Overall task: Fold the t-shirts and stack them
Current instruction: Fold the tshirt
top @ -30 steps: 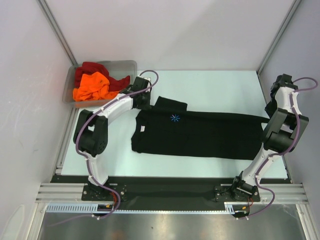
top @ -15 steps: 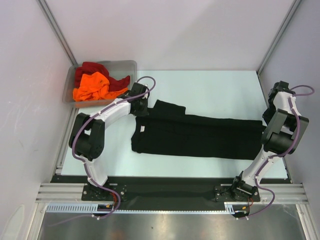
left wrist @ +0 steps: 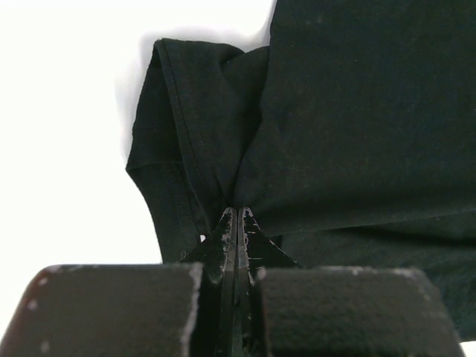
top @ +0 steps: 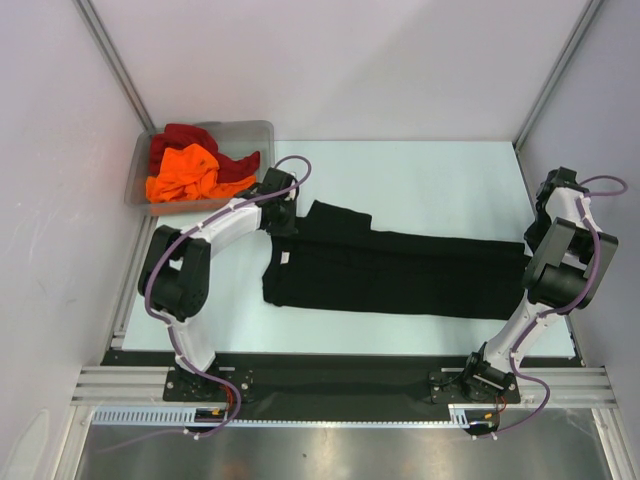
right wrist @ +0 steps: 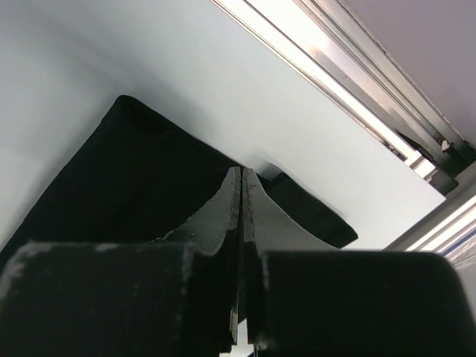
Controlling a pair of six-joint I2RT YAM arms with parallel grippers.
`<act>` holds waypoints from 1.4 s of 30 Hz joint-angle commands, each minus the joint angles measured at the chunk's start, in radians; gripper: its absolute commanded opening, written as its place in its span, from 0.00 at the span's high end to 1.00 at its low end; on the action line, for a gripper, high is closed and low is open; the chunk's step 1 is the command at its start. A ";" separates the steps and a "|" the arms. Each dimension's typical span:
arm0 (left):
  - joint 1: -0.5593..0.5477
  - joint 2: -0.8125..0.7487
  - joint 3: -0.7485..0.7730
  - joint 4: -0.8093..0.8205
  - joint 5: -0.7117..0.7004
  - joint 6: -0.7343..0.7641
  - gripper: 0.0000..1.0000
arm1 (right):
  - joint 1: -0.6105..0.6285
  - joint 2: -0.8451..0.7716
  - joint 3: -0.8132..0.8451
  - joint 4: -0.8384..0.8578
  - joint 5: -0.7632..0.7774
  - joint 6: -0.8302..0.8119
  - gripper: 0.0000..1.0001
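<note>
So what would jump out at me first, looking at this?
A black t-shirt stretched across the pale table, pinched at its ends by the left gripper and the right gripper. Next, the orange shirt heaped with the dark red shirt in the clear bin at the far left corner.

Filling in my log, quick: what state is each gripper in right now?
Left gripper: closed, pinching the black shirt.
Right gripper: closed, apparently on the same shirt's other end.
</note>
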 commanded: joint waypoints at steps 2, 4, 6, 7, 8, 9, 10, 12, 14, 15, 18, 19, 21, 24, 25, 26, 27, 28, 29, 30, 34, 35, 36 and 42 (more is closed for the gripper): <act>0.003 0.013 0.002 0.010 0.006 0.004 1.00 | -0.014 -0.022 0.013 0.046 0.038 -0.013 1.00; 0.001 0.019 0.004 0.016 0.010 0.001 1.00 | -0.008 -0.018 0.025 0.052 0.024 -0.012 1.00; 0.000 0.021 0.006 0.021 0.013 -0.002 1.00 | 0.012 -0.013 0.047 0.061 0.020 -0.016 1.00; 0.000 0.021 0.007 0.022 0.013 -0.002 1.00 | 0.020 -0.012 0.056 0.073 0.018 -0.018 1.00; 0.000 0.022 0.007 0.024 0.013 -0.002 1.00 | 0.026 -0.010 0.079 0.081 0.014 -0.019 1.00; -0.002 0.027 0.010 0.024 0.014 -0.002 1.00 | 0.038 -0.001 0.094 0.087 0.009 -0.018 1.00; -0.002 0.031 0.016 0.024 0.019 -0.003 1.00 | 0.041 0.008 0.112 0.090 0.005 -0.019 1.00; -0.003 0.042 0.024 0.021 0.028 -0.005 0.99 | 0.049 0.036 0.186 0.069 0.015 -0.010 1.00; -0.005 0.050 0.033 0.013 0.028 -0.007 1.00 | 0.055 0.073 0.221 0.033 0.021 -0.007 1.00; -0.006 0.048 0.026 0.016 0.028 -0.007 1.00 | 0.055 0.083 0.231 0.014 0.035 -0.007 1.00; -0.006 0.044 0.010 0.021 0.025 -0.002 1.00 | 0.052 0.064 0.165 0.018 0.052 -0.010 1.00; -0.006 0.044 0.010 0.019 0.025 0.000 1.00 | 0.051 0.035 0.142 0.024 0.057 -0.016 1.00; -0.006 0.045 0.004 0.019 0.028 0.003 1.00 | 0.043 0.008 0.093 0.052 0.066 -0.030 1.00; -0.006 0.042 0.001 0.024 0.036 0.004 1.00 | 0.022 -0.019 0.041 0.047 0.060 -0.024 1.00; -0.006 0.044 0.001 0.025 0.037 0.006 1.00 | 0.014 -0.024 0.031 0.044 0.054 -0.016 1.00; -0.006 0.044 -0.001 0.027 0.037 0.007 1.00 | 0.005 -0.027 0.024 0.039 0.041 -0.012 1.00; -0.006 0.044 -0.002 0.025 0.037 0.009 0.99 | 0.003 -0.027 0.019 0.026 0.040 -0.007 0.94; -0.008 0.042 -0.002 0.024 0.061 0.009 0.94 | 0.002 -0.027 0.019 0.017 0.041 -0.004 0.82; -0.008 0.039 -0.002 0.022 0.066 0.010 0.88 | 0.002 -0.028 0.021 0.004 0.047 -0.001 0.71; -0.009 0.030 -0.008 0.021 0.063 0.012 0.81 | 0.003 -0.035 0.025 -0.026 0.050 0.004 0.60; -0.017 -0.083 -0.033 0.018 0.048 0.023 0.44 | 0.040 -0.096 0.080 -0.043 0.021 0.007 0.38; -0.018 -0.106 -0.031 0.010 0.043 0.021 0.43 | 0.052 -0.105 0.115 -0.051 0.012 0.007 0.34; -0.020 -0.125 -0.021 -0.014 0.001 0.020 0.42 | 0.063 -0.111 0.138 -0.053 -0.002 0.010 0.28; -0.022 -0.187 0.056 0.016 0.037 0.058 0.20 | 0.251 -0.133 0.127 0.137 -0.308 0.033 0.10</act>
